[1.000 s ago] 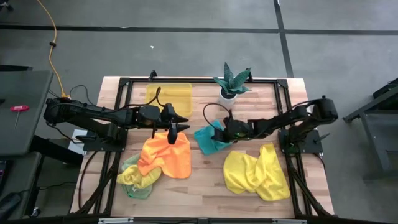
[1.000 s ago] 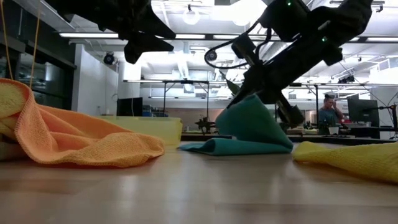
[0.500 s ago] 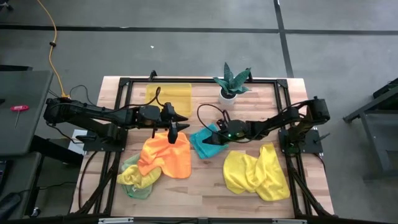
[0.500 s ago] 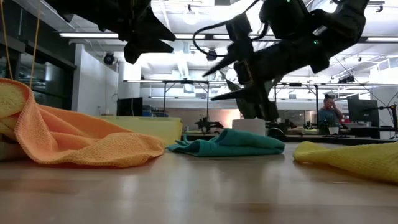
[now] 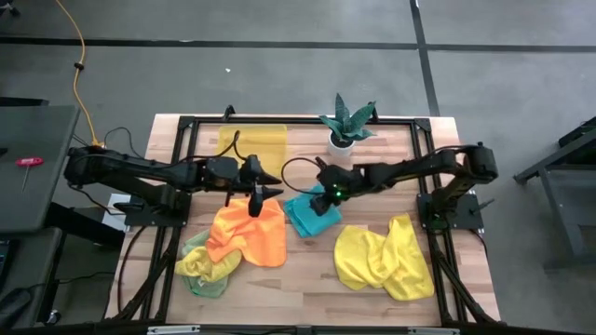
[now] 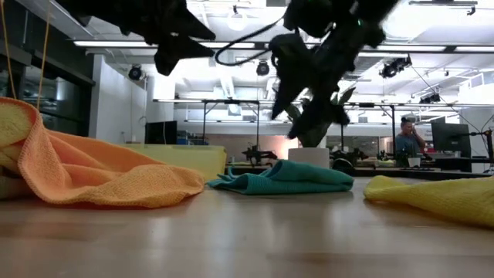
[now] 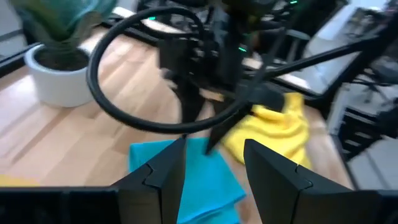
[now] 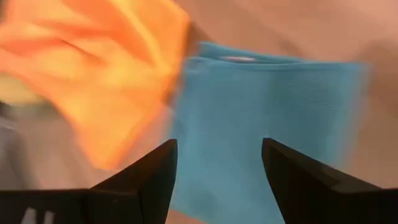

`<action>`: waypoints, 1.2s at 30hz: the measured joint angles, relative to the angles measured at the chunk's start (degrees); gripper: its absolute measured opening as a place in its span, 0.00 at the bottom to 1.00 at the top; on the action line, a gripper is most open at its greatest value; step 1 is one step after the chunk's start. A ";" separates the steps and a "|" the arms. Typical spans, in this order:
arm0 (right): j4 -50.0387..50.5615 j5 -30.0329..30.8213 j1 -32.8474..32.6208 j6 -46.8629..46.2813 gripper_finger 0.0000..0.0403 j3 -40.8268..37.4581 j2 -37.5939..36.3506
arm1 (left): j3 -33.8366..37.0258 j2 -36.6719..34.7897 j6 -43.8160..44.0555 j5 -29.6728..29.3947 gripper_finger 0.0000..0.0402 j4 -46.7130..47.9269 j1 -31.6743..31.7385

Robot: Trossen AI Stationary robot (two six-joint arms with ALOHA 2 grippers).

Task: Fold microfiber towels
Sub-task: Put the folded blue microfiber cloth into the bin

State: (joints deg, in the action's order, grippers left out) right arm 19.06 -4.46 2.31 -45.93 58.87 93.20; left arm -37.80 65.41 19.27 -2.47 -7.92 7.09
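Note:
A teal towel (image 5: 312, 216) lies folded flat on the table's middle (image 6: 285, 177). My right gripper (image 5: 321, 193) hangs open just above it, fingers pointing down at it (image 8: 219, 143), with nothing between them. An orange towel (image 5: 247, 233) lies crumpled to the left, over a yellow towel (image 5: 191, 263) and a light green towel (image 5: 212, 282). My left gripper (image 5: 265, 186) stands open above the orange towel's far edge, fingers empty (image 7: 214, 146). Another yellow towel (image 5: 382, 256) lies bunched at the near right.
A translucent yellow bin (image 5: 253, 147) stands at the far left of the table. A potted plant (image 5: 346, 126) in a white pot stands at the far middle. A black frame (image 5: 186, 126) runs round the tabletop. Bare wood shows between the towels.
My right gripper has opened and let go of the teal towel, whose raised part has dropped into a flat folded pile. The gripper has then risen, rolled, and drawn a little toward the table's left and far side.

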 joint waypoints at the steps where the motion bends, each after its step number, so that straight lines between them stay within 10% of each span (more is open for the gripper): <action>1: 4.67 1.88 0.00 2.60 0.56 1.79 -0.09 | 0.00 -0.50 0.00 0.70 0.38 0.10 0.00; 6: 16.71 5.48 0.05 10.69 0.56 3.38 -0.10 | -0.02 -2.99 0.02 1.81 0.38 0.41 0.00; 24: -0.67 1.90 0.82 3.57 0.55 -9.07 1.61 | -0.02 -4.29 1.62 -1.28 0.38 0.19 0.00; 36: -1.69 3.94 -0.46 -4.13 0.34 -9.00 5.40 | -0.02 -4.26 1.62 -1.43 0.38 -0.07 0.00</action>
State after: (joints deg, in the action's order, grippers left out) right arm 17.37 -0.52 1.85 -50.06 49.87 98.60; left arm -37.82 61.14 20.88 -3.90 -7.99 7.09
